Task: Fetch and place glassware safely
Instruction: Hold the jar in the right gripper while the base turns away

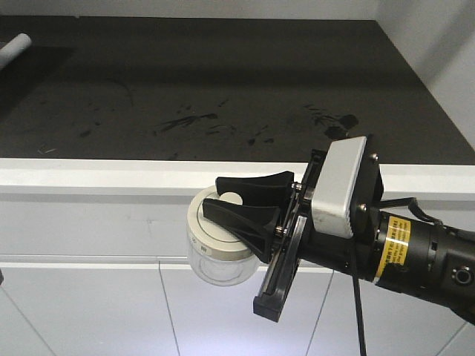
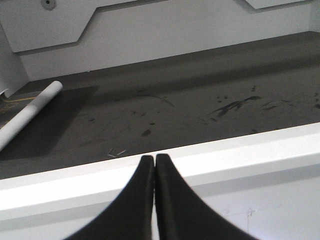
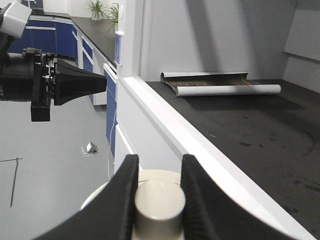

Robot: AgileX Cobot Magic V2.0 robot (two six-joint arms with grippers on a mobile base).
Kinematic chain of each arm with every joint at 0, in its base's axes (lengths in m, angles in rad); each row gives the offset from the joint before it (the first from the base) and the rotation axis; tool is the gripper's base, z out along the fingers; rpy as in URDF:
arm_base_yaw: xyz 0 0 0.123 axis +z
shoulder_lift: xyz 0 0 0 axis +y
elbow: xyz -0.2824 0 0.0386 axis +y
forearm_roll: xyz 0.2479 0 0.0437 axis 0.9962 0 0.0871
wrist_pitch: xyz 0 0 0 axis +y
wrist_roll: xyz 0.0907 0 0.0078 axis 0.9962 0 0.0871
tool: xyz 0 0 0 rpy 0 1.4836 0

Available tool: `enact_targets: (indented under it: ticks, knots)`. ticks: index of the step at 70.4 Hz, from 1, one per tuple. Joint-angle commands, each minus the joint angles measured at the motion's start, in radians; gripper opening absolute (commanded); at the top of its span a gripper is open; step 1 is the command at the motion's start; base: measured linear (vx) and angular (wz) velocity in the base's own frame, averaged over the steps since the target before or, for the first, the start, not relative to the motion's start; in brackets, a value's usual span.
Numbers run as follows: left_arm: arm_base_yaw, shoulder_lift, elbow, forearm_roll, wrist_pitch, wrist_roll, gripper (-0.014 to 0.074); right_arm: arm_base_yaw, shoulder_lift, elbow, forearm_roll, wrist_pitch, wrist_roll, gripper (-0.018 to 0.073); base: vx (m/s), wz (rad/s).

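The glassware (image 1: 217, 261) is a squat clear jar with a cream-white lid and a round knob (image 3: 159, 205). It hangs in the air in front of the white counter edge (image 1: 111, 174), a little below counter height. My right gripper (image 1: 215, 196) comes in from the right and is shut on the lid's knob; in the right wrist view its fingers (image 3: 127, 185) press both sides of the knob. My left gripper (image 2: 153, 159) is shut with nothing in it, its tips at the counter's white edge. It also shows as the left gripper (image 3: 100, 84) at the upper left of the right wrist view.
The black counter top (image 1: 223, 89) is scuffed and runs back to a white wall. A white rolled sheet (image 2: 30, 112) lies at its far left end. White cabinet fronts (image 1: 89, 311) stand below the edge. Blue cabinets (image 3: 90, 50) line the room beyond.
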Motion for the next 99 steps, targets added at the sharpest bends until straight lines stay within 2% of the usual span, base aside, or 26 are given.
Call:
enact_targets:
  ticks: [1,54,99]
  knots:
    - [-0.002,-0.001,-0.026,-0.005,-0.072,-0.007,-0.0007,-0.001,-0.029,-0.027,0.052,-0.073,-0.007,-0.0002,0.01,0.15]
    - [-0.002,-0.001,-0.026,-0.005,-0.072,-0.007,-0.0007,-0.001,-0.029,-0.027,0.052,-0.073,-0.007,0.0,-0.01,0.38]
    - [-0.002,-0.001,-0.026,-0.005,-0.072,-0.007,-0.0007,-0.001,-0.029,-0.027,0.052,-0.073,-0.007,0.0,0.0,0.73]
